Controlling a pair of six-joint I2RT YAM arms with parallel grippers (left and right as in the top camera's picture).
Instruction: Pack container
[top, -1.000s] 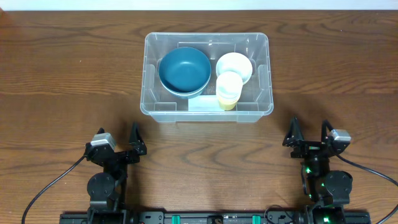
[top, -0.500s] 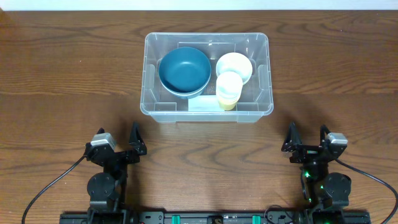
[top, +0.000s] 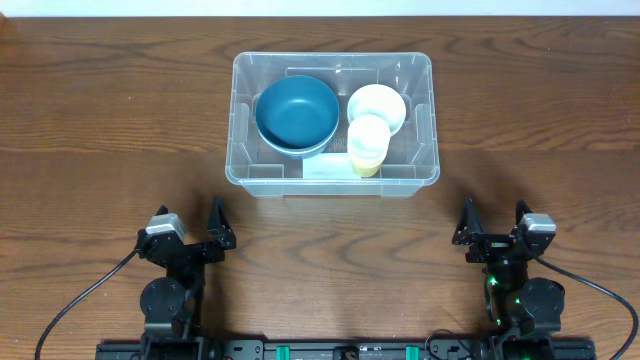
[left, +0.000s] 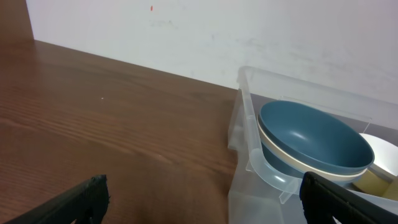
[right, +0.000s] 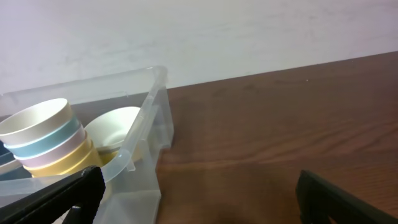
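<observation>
The clear plastic container (top: 238, 110) stands at the table's middle back, with a pale label on its near side. Inside it are stacked blue bowls (top: 297, 113), a cream bowl (top: 381, 102) and a stack of pastel cups (top: 368, 143). My left gripper (top: 190, 230) is open and empty near the front left, well short of the container. My right gripper (top: 493, 229) is open and empty at the front right. The left wrist view shows the container's corner (left: 244, 124) and the blue bowls (left: 314, 137). The right wrist view shows the container's corner (right: 146, 118) and the cups (right: 46, 140).
Brown wooden table (top: 100, 120) all around the container. A pale wall (left: 217, 25) lies behind the table's far edge. Black cables run from both grippers toward the front edge.
The right arm has drawn back slightly toward the front edge and settled. The left arm and the container's contents have not moved.
</observation>
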